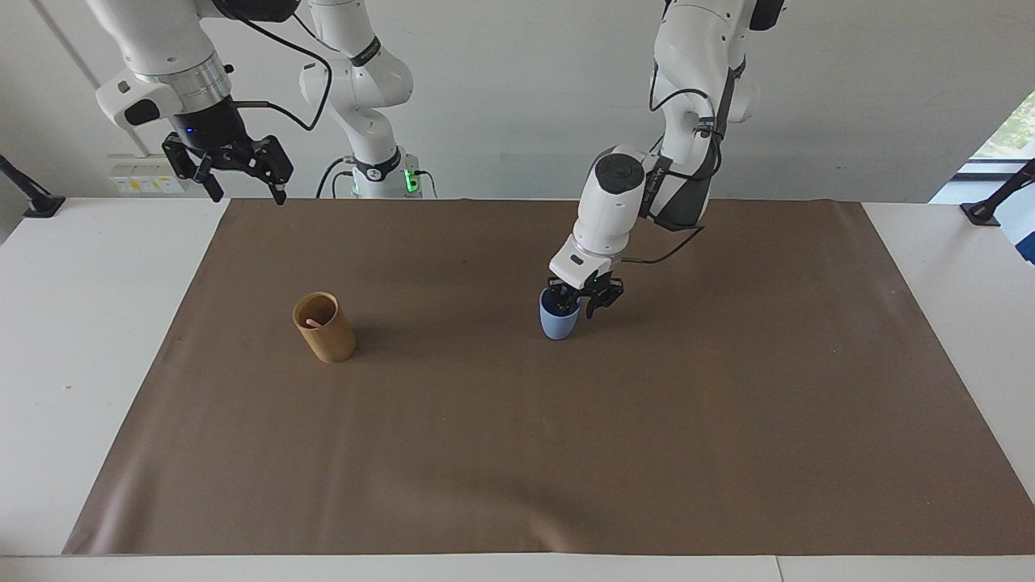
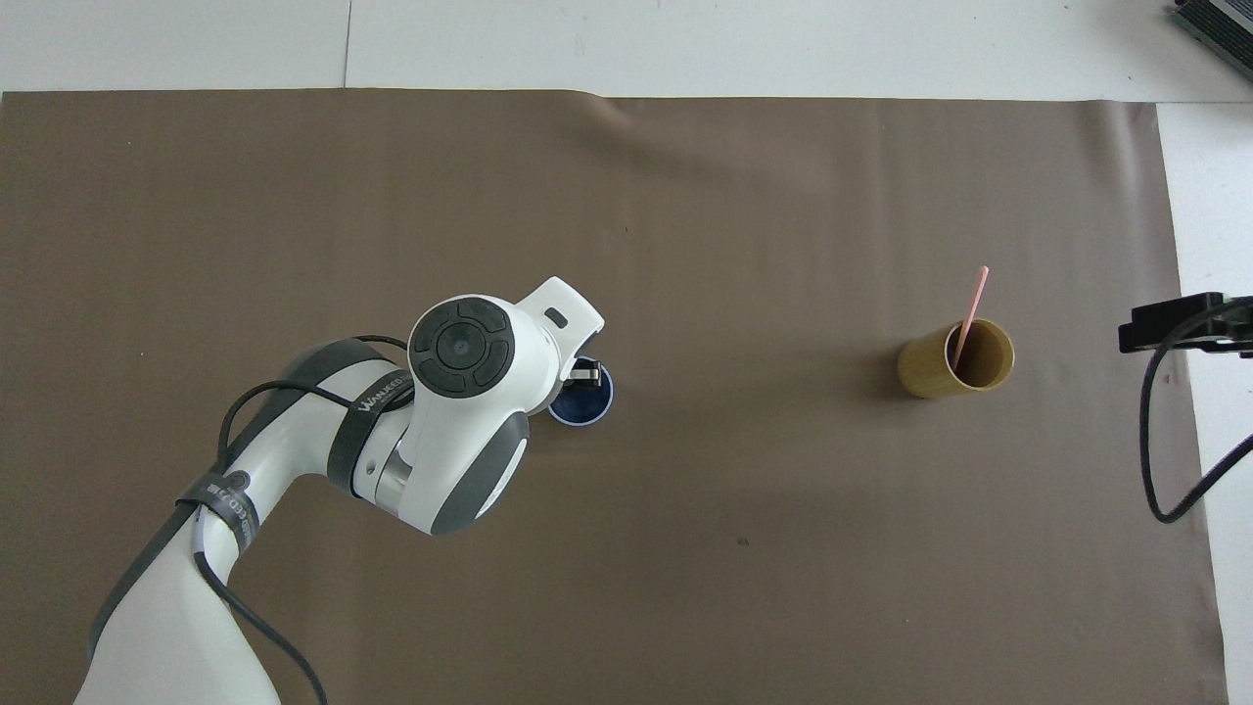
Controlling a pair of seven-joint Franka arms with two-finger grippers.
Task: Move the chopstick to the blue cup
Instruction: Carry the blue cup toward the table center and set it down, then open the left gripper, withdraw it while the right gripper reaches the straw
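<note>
We find the chopstick (image 2: 971, 311) standing in the tan bamboo-coloured cup (image 1: 324, 327) toward the right arm's end of the table (image 1: 48, 339), leaning on the rim with its upper part sticking out. The blue cup (image 1: 559, 322) stands upright on the brown mat (image 1: 517, 453) near the middle. Our left pincer (image 1: 578, 303) sits at this cup's rim with one finger inside and one outside, and its fingers look parted — we judge it is letting go of the cup, though whether a finger touches the wall we cannot tell. Our right pincer (image 1: 242, 182) waits up in the air over the middle of the mat's edge at its own end, fingers spread and empty.

We judge the chopstick to be light, stiff and thin — easy to lift, but smooth enough to pivot or slip in a loose pinch. We would take it on the exposed part above the tan cup's rim, squarely across its width, and draw it straight up so the cup does not tip.
</note>
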